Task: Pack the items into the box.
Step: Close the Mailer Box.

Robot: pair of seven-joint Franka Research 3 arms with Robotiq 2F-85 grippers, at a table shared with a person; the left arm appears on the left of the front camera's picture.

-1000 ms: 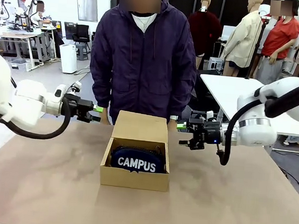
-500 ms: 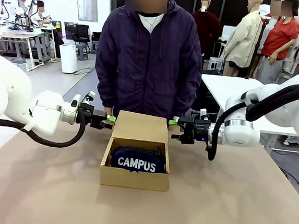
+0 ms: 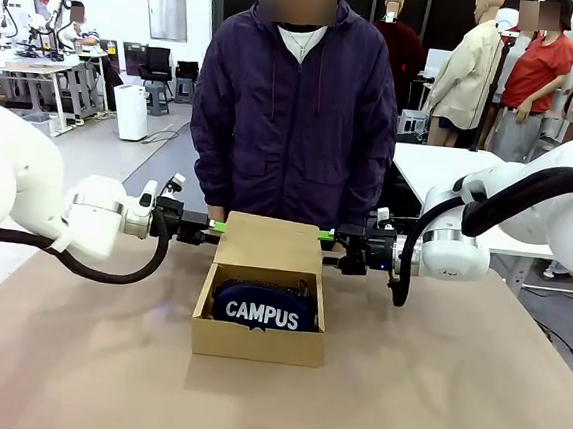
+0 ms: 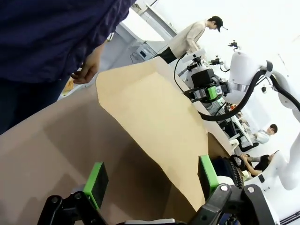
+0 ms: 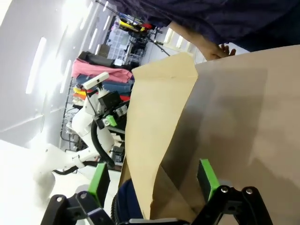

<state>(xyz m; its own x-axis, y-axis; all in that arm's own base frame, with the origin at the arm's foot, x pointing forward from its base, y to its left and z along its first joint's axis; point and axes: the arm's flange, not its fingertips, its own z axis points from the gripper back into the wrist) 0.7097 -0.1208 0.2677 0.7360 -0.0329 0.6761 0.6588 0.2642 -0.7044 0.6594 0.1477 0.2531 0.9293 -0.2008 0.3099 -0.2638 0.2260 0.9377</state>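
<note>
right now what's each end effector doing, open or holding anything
Left end effector: open, holding nothing, at the left edge of the box's raised flap.
Right end effector: open, holding nothing, at the flap's right edge.

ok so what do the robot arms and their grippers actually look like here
Both arms are glossy white with rounded shells and a silver band at the wrist. Black cables loop beneath each forearm. The left gripper and right gripper are black and angular, each with two fingers faced in bright green pads.
</note>
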